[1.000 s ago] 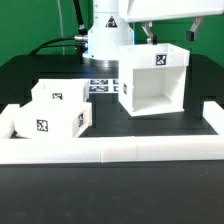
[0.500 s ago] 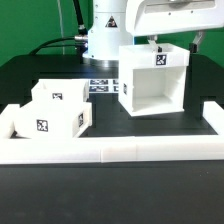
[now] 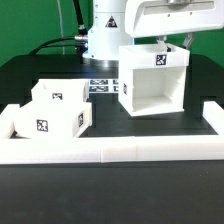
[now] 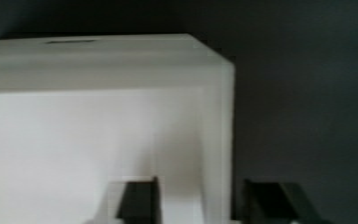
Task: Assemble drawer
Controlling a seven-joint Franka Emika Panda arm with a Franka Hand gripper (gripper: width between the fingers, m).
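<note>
A large white open-fronted drawer case [image 3: 150, 85] stands upright right of centre in the exterior view. A smaller white drawer box [image 3: 50, 112] lies at the exterior view's left. My gripper [image 3: 172, 42] hangs just over the top of the case, near its side at the exterior view's right. In the wrist view the case [image 4: 105, 100] fills most of the frame. My gripper [image 4: 206, 202] is open, with one dark finger [image 4: 140, 200] over the white case and the other over the dark table, astride the case's wall. It holds nothing.
A low white U-shaped fence [image 3: 110, 152] runs along the front and both sides of the black table. The marker board [image 3: 103, 86] lies behind the parts, by the robot's base [image 3: 105, 35]. Dark cables trail at the back left.
My gripper has come down a little from just above the case to the upper edge of the case. The case and the drawer box have not moved.
</note>
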